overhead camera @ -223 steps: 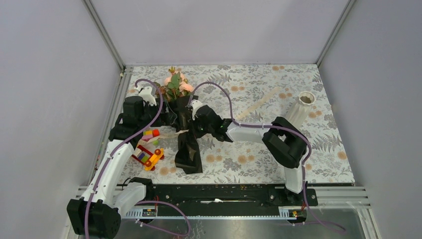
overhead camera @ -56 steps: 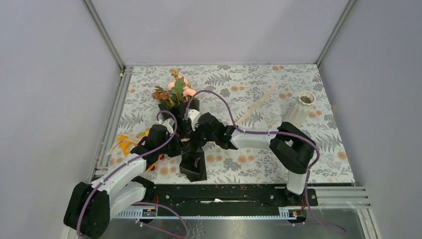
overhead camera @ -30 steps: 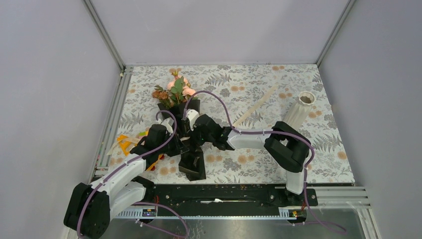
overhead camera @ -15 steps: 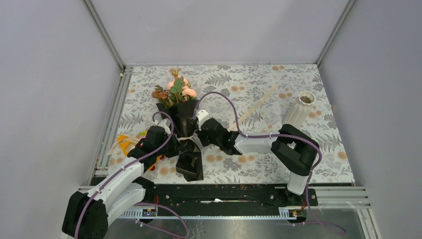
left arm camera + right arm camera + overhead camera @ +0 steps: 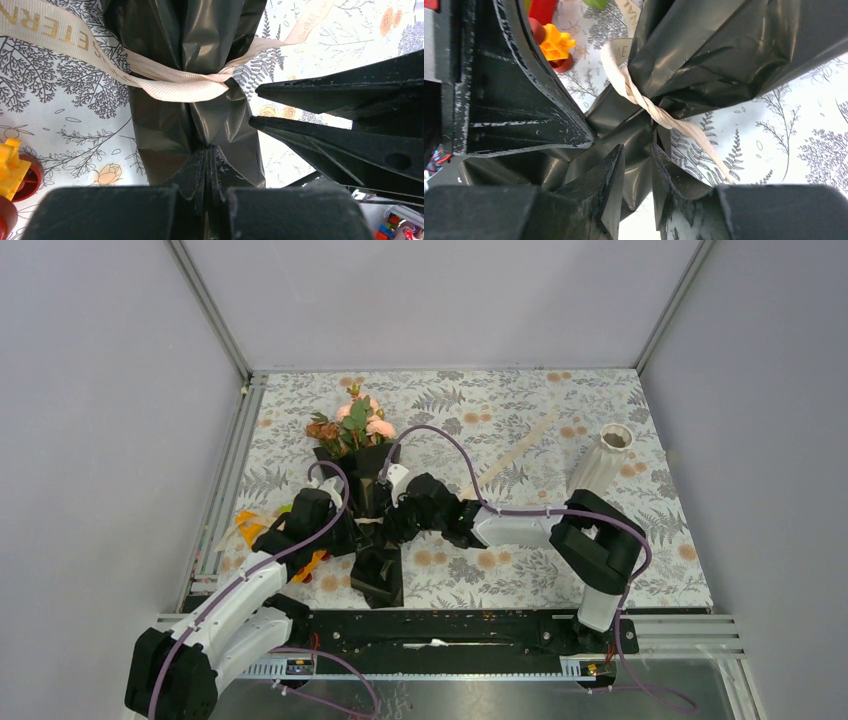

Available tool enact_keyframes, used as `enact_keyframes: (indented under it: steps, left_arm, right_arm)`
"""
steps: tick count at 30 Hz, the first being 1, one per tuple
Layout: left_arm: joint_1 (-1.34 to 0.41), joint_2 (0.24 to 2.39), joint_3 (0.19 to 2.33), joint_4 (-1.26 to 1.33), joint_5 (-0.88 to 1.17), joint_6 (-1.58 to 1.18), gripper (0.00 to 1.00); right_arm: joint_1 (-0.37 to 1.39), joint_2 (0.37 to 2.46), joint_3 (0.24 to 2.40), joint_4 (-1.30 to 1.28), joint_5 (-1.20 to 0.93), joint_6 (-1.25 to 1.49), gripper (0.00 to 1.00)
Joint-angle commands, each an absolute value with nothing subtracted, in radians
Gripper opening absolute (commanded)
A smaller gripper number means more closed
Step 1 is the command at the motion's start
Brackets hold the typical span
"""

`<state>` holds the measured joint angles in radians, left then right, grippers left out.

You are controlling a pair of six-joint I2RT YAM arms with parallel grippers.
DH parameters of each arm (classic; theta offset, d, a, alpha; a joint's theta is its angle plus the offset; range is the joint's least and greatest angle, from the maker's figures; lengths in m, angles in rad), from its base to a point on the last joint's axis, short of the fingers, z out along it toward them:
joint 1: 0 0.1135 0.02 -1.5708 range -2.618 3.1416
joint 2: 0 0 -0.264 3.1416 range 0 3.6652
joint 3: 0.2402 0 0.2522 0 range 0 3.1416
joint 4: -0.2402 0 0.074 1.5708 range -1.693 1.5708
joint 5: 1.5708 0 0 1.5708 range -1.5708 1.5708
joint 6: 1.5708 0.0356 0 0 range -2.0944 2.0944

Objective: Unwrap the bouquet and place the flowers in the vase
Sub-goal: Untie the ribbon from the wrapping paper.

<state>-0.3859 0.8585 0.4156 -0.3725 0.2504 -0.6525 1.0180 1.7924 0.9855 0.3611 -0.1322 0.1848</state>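
**Top external view: both grippers meet at the tied waist of the bouquet**

From above we see the bouquet (image 5: 368, 475) lying on the bench (image 5: 500, 410), left of centre. Its black wrap runs from a crumpled tail at the near edge up to a mouth that faces the far wall. The flowers (image 5: 353, 425) show at that mouth, peach-pink blooms with green leaves and a brownish one on the left, all inside the wrap. The cream ribbon (image 5: 368, 523) is knotted around the narrow waist.

The left gripper (image 5: 348, 532) comes in from the left and the right gripper (image 5: 388, 523) from the right, both low on the wrap near the ribbon.

In the left wrist view we find the left gripper's fingers pressed together. Folds of the black paper run straight into their tips just below the knot, so we read this as a pinch on the wrap.

In the right wrist view the right gripper's fingers stand slightly spread. A crumpled fold of wrap lies in the narrow gap, close beside the twisted ribbon.

The vase (image 5: 603, 462) stands near the far right of the bench, well apart from the bouquet. A loose end of the cream ribbon lies between them. A colourful toy-block car (image 5: 250, 530) sits partly hidden under the left arm.
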Motion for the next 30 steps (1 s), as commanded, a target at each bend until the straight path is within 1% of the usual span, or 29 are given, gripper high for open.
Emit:
enact_keyframes:
  steps: [1,3,9,14,21,30]
  left_arm:
    - [-0.377,0.836,0.491,-0.433,0.278,-0.614,0.0]
    - [-0.373,0.836,0.497,-0.436,0.295,-0.613,0.0]
    - [-0.367,0.83,0.493,-0.433,0.323,-0.615,0.0]
    - [-0.366,0.828,0.477,-0.414,0.342,-0.627,0.0]
    - [-0.365,0.827,0.473,-0.41,0.344,-0.631,0.0]
    - [-0.364,0.831,0.474,-0.41,0.348,-0.629,0.0]
  right_arm:
    - [0.992,1.756,1.048,0.344,-0.24,0.196,0.35]
    - [0.975,1.76,1.066,0.323,-0.292,0.204,0.37]
    - [0.94,1.809,1.136,0.257,-0.385,0.204,0.38]
    - [0.933,1.841,1.176,0.229,-0.39,0.182,0.38]
    - [0.934,1.887,1.214,0.196,-0.385,0.148,0.34]
    - [0.934,1.915,1.223,0.217,-0.357,0.116,0.32]
